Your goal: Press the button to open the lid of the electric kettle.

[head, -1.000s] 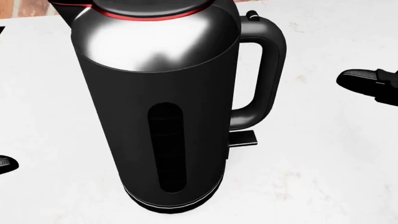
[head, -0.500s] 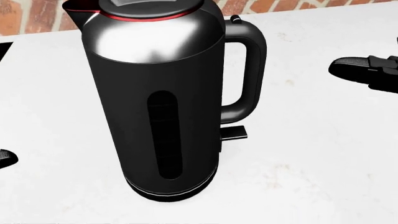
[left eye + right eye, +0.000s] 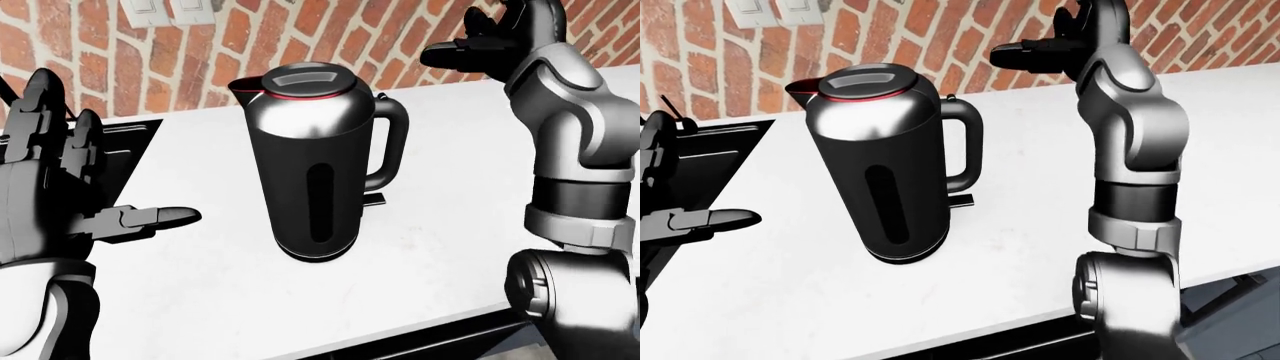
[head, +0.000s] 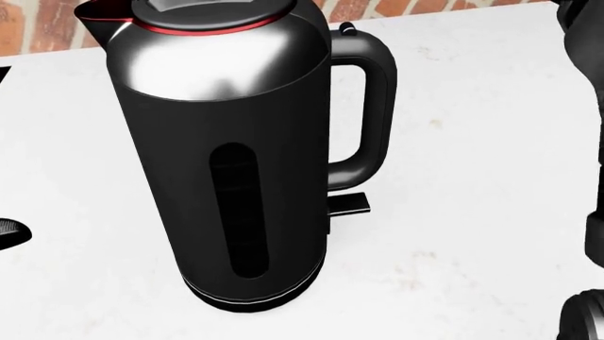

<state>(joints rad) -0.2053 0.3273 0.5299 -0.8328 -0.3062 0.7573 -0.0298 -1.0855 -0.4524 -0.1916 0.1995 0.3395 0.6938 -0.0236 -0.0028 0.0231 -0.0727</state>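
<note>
Your electric kettle stands upright on the white worktop, lid closed, between your two hands. Your right hand is raised with open fingers, above and right of the handle, not touching. Your left hand is open too, well left of the kettle.

1. Kettle: glossy black, with a thin red ring under its lid.
2. Counter: white, faintly marbled.
3. Wall: red brick with pale mortar.
4. Right arm: silver-grey with black bands.
5. Left hand: black.
</note>
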